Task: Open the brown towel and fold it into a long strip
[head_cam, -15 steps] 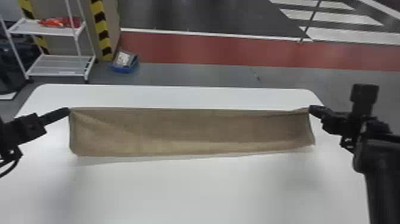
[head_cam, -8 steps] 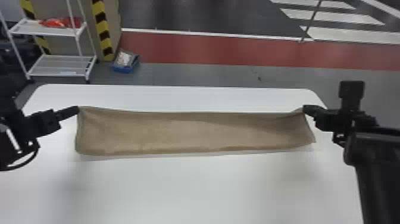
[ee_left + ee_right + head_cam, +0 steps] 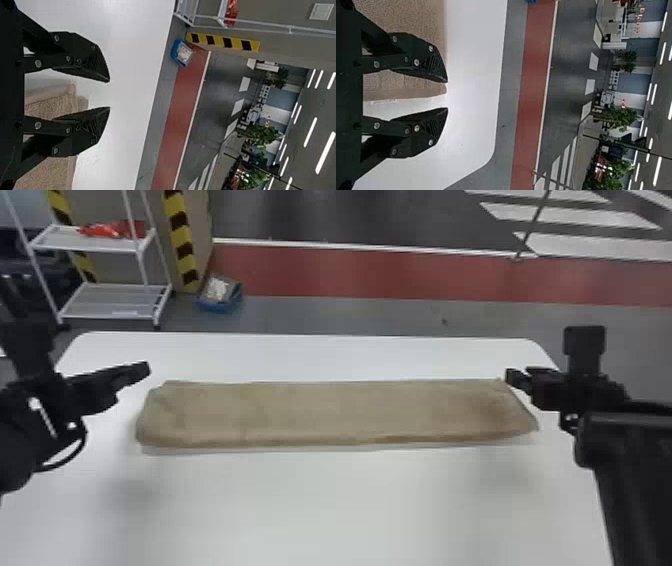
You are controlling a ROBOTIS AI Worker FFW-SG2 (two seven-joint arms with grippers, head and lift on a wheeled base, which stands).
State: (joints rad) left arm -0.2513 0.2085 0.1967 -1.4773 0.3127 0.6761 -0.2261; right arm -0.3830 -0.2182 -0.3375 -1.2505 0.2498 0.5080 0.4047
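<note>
The brown towel (image 3: 330, 412) lies across the white worktop (image 3: 320, 510) as a long strip running left to right. The left end effector (image 3: 144, 370) has its fingers apart near the strip's left end; the right end effector (image 3: 516, 375), fingers also apart, is at its far right corner.

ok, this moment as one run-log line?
brown towel: long strip on white table | left gripper: open, near left end | right gripper: open, near right end | held: nothing
</note>
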